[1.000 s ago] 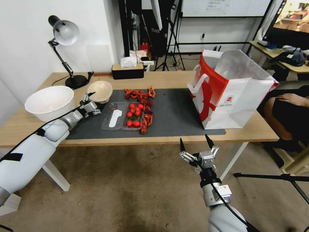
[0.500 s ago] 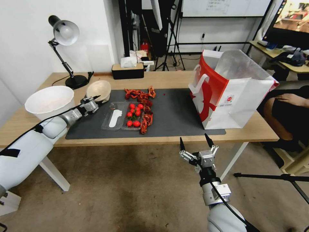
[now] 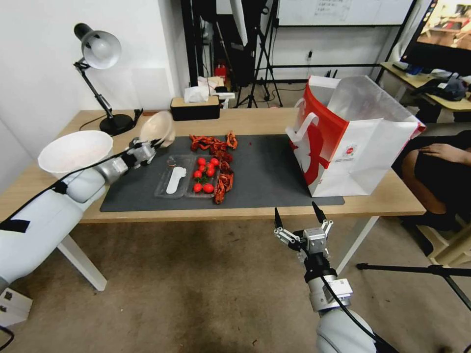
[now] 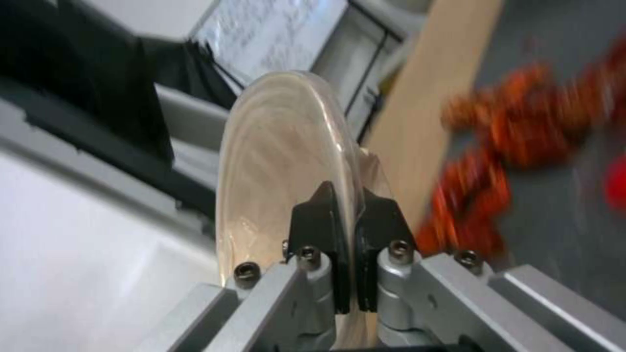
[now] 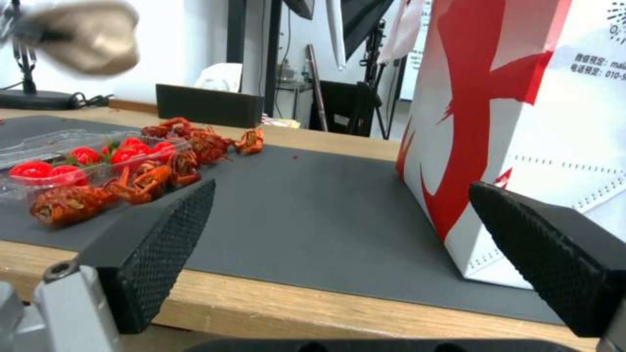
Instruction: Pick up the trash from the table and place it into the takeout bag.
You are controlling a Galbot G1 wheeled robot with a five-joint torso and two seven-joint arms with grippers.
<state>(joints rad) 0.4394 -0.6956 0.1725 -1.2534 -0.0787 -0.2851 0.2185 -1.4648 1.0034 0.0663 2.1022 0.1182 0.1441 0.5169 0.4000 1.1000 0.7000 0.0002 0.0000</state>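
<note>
Head view shows the left gripper [image 3: 158,143] with its fingers [image 4: 326,230] pinched on the rim of a beige round bowl [image 3: 157,127], held tilted above the dark grey mat's far left corner on the light-wood surface [image 3: 255,120]. Well to the right stands the boxy red-and-white paper takeout bag [image 3: 351,135], mouth open. Right gripper [image 3: 299,220] is held in front of the near edge, fingers spread wide.

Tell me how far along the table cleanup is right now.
Early on. In hand: the left pincer is shut on the beige bowl's rim and holds it tilted above the mat's left end, far from the bag. Left: the red scraps and the clear tray lie on the mat. The right pincer is held open in front of the table edge.
</note>
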